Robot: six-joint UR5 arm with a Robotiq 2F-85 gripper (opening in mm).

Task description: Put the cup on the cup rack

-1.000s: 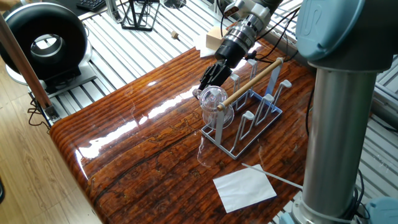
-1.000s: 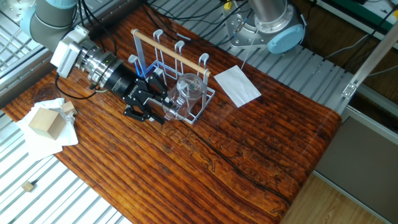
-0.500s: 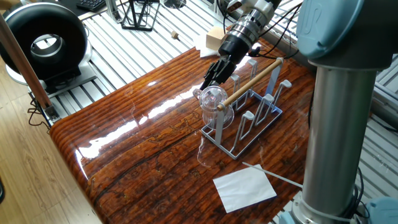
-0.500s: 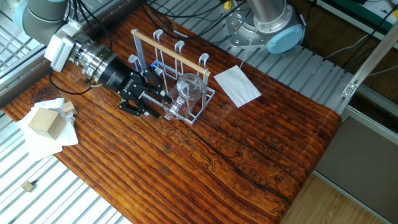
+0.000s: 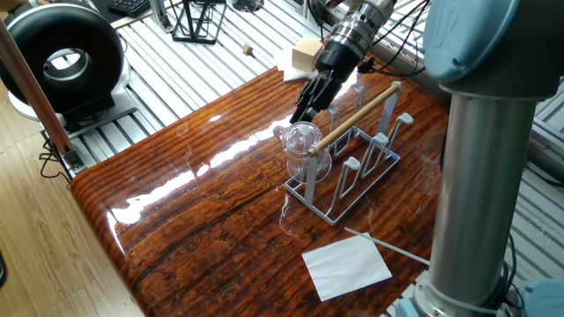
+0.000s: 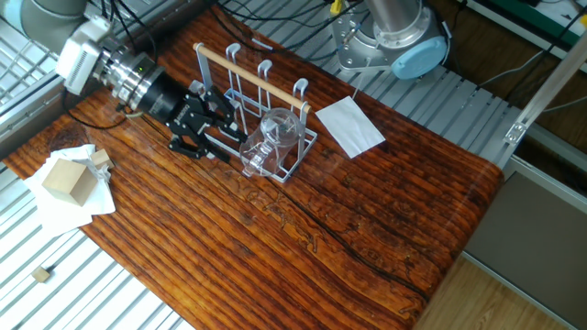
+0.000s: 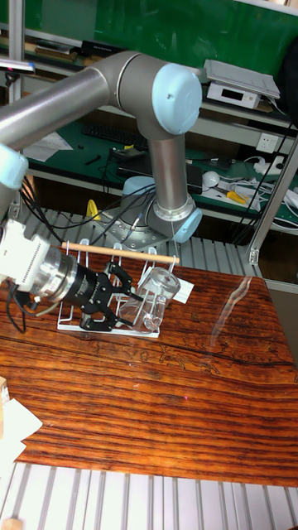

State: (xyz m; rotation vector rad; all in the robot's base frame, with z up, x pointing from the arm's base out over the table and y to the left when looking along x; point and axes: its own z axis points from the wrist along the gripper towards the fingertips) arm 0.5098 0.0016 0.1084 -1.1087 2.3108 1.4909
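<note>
Jaws apart; cup on rack

Clear glass cup hangs tilted on an end peg of the grey-white wire cup rack, just under the near end of the wooden rod. Black gripper sits just beyond the cup, fingers spread and apart from the glass. White paper sheet lies on the glossy wooden table near the rack's base.
</note>
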